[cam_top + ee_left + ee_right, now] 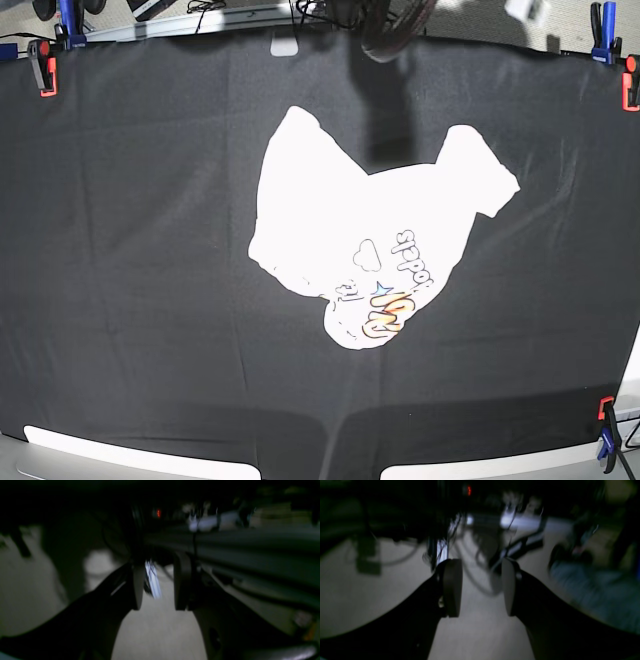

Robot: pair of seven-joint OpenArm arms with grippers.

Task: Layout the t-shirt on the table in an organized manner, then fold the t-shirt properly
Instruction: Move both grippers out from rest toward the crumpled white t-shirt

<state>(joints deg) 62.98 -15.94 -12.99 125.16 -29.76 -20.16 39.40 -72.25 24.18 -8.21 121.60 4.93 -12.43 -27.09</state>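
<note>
White shirt [370, 215] lies crumpled mid-table [130, 300], print partly tucked under, neither spread nor folded; the whole job remains. Left pincer [156, 582] and right pincer [481, 587] both stand apart, empty, off the cloth.

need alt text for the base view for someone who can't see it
A crumpled white t-shirt lies bunched near the middle of a wide black table, with part of its colourful print showing toward the near edge. Red and blue clamps grip the cloth at the corners. No gripper is near the shirt; only blurred dark gear shows at the top edge.
</note>
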